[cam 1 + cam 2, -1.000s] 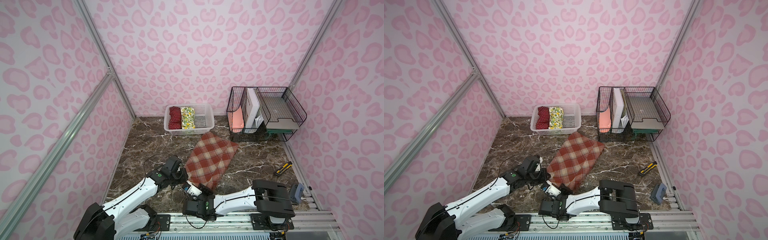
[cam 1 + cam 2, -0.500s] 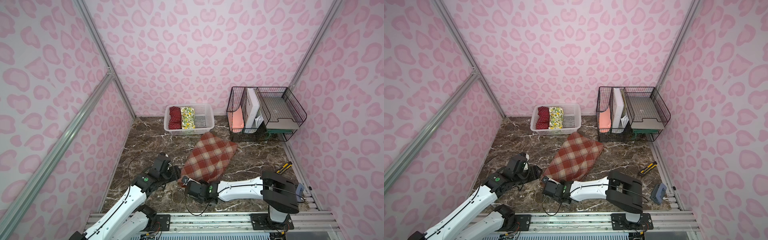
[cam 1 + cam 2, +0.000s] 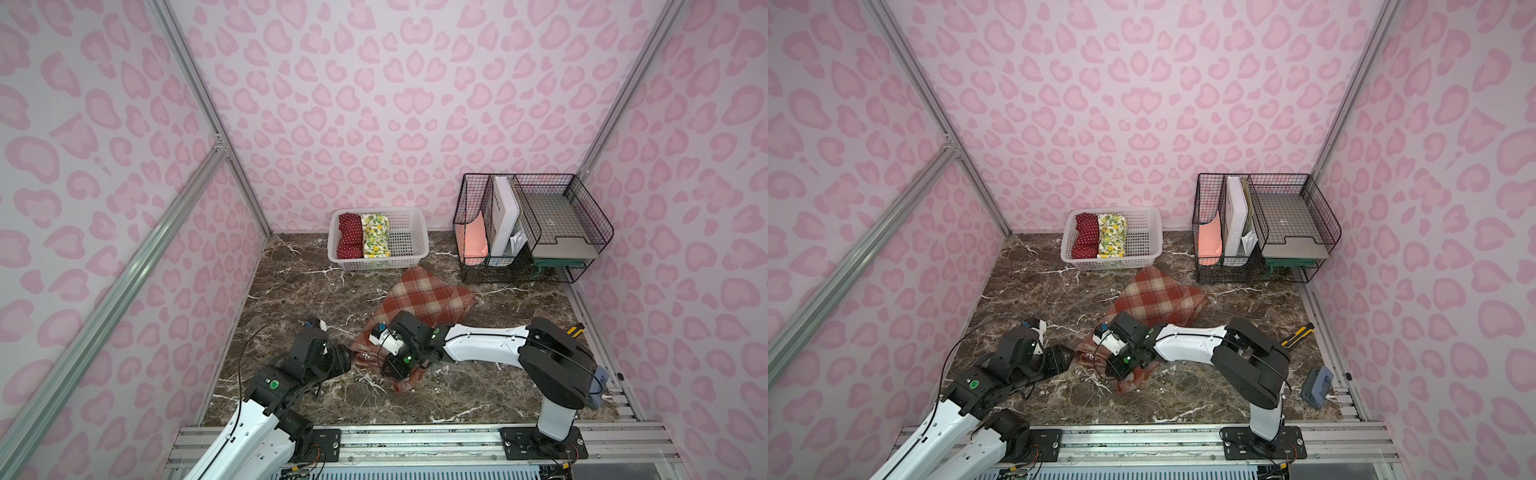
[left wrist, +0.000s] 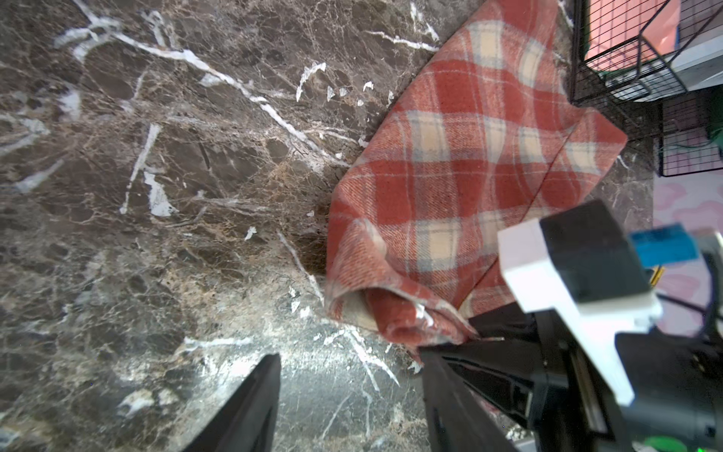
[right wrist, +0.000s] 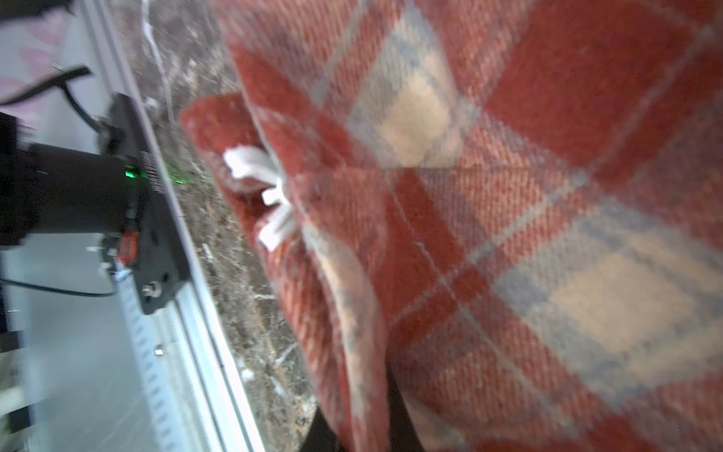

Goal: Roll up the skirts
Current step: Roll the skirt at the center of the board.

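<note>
The plaid skirt lies on the marble floor, its near end bunched and folded over. My right gripper is shut on a fold of that near edge; in the right wrist view the cloth fills the middle and right of the frame and runs between the dark fingers. My left gripper stands open just left of the skirt's near corner, with only bare floor between its fingers. The red dotted skirt and the lemon-print skirt lie rolled side by side in the white basket.
A black wire rack with papers and trays stands at the back right. A yellow-black cutter lies by the right wall, and a grey-blue device sits near the front right corner. The aluminium rail runs along the front.
My left gripper has opened, let go of the skirt's near corner and backed off to the left. The right gripper has turned at the skirt's near end, shut on a fold there.
</note>
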`<state>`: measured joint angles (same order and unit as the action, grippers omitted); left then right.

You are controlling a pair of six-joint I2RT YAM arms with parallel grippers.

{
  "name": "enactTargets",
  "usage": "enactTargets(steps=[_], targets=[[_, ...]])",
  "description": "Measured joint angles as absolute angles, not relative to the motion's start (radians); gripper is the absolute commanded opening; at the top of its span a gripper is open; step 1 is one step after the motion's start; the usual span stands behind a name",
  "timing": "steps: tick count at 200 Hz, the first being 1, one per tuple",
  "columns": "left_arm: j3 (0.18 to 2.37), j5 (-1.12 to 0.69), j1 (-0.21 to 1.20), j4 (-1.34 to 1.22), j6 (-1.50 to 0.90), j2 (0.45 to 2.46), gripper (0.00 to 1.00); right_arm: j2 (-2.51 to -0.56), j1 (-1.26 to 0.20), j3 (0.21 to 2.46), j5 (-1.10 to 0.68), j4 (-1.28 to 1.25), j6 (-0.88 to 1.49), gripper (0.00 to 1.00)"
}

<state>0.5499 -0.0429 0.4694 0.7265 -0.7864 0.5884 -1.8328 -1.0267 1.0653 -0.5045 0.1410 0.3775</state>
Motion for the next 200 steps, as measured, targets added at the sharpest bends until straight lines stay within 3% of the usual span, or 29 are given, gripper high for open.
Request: enactTargets(steps=[36,61,126,200], targets=[[0.512,-0.092,0.471,0.723,-0.791,0.579,0.50,-1.869,-0.941,1.045,-0.723,0.030,0.480,0.00],[0.477,-0.097,0.477,0.691,-0.810,0.575,0.50,-1.914,-0.887,1.035,-0.816,-0.022,0.523,0.00],[0.403,-0.093,0.527,0.486,-0.861,0.684,0.74,-2.027,-0.776,1.013,-0.947,-0.105,0.545,0.00],[0.363,-0.018,0.557,0.185,-0.865,0.921,0.76,-2.069,-0.765,1.010,-1.004,-0.157,0.545,0.00]])
